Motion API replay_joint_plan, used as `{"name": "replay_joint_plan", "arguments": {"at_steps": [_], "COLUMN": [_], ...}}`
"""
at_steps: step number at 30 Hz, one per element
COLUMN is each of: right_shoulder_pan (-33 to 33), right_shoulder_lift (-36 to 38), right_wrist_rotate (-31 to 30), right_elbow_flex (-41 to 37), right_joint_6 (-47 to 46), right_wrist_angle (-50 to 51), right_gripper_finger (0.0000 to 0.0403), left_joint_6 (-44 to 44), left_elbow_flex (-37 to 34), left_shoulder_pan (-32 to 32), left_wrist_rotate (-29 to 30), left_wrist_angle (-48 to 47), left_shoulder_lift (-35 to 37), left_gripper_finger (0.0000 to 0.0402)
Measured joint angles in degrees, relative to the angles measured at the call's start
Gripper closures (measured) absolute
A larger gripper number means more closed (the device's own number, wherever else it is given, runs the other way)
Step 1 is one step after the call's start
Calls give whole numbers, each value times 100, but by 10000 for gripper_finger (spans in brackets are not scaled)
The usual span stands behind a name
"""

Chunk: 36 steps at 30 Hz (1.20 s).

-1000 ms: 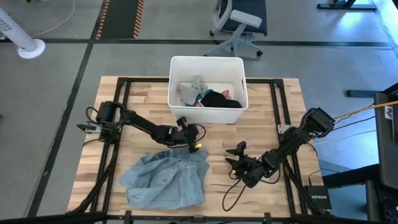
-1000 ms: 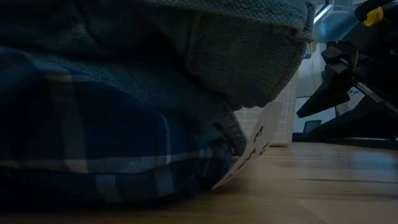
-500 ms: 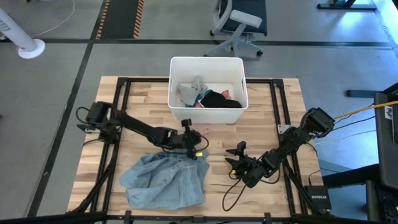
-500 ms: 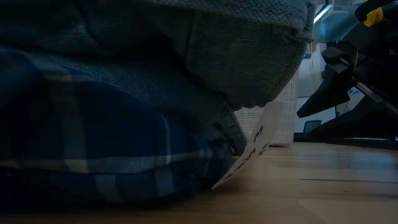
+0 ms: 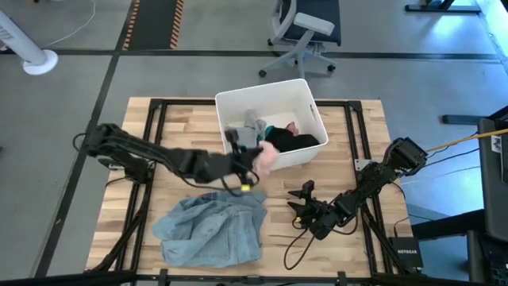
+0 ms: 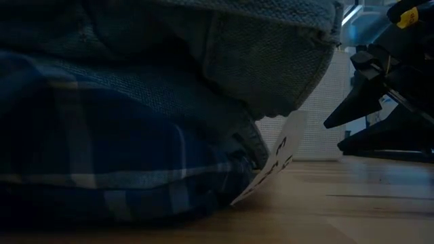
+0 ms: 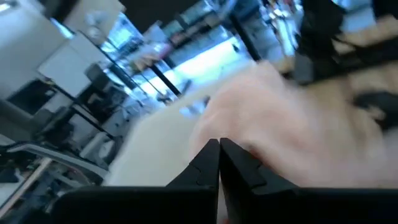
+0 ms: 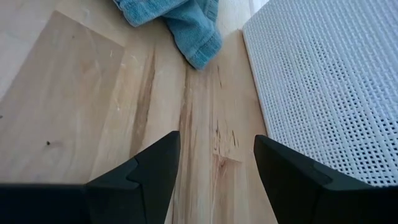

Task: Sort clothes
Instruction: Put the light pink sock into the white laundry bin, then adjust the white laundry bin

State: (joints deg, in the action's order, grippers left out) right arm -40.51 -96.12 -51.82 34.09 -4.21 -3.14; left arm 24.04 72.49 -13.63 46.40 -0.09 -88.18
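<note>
Pink garment in closed left pincer

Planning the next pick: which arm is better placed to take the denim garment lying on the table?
Probably the right. Its open end effector hovers over the table beside the denim garment, while the left end effector is shut on a pink piece at the white bin.

Overhead sees everything; low camera sits against the clothes.
</note>
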Motion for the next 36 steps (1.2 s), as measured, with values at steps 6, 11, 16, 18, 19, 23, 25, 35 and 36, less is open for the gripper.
{"name": "replay_joint_plan", "arguments": {"at_steps": [6, 11, 16, 18, 19, 23, 25, 35, 36], "right_shoulder_pan": [2, 2, 1, 1, 0, 0, 2, 0, 1], "right_shoulder_lift": [0, 0, 0, 0, 0, 0, 0, 0, 0], "right_wrist_rotate": [0, 1, 47, 47, 47, 47, 47, 47, 49], "right_elbow_flex": [0, 0, 0, 0, 0, 0, 0, 0, 0], "right_joint_6": [-2, -2, -2, -2, -2, -2, -2, -2, -2], "right_wrist_angle": [1, 2, 3, -1, 2, 2, 4, 4, 4], "right_gripper_finger": [178, 178, 178, 178, 178, 178, 178, 178, 178], "left_joint_6": [93, -325, -1032, -1261, -1354, -1468, -1501, -2607, -2724], "left_elbow_flex": [139, 120, 105, 106, 104, 100, 100, 138, 197], "left_shoulder_pan": [416, 886, 1287, 1399, 1438, 1491, 1482, 1482, 1471], "left_wrist_rotate": [-6, -5, -9, -8, -10, -99, -127, -487, -609], "left_wrist_angle": [-5, -105, -728, -985, -1101, -1405, -1522, -2441, -2593], "left_shoulder_lift": [480, 658, 643, 645, 643, 643, 643, 649, 668], "left_gripper_finger": [401, 401, 400, 400, 400, 400, 400, 281, 268]}}
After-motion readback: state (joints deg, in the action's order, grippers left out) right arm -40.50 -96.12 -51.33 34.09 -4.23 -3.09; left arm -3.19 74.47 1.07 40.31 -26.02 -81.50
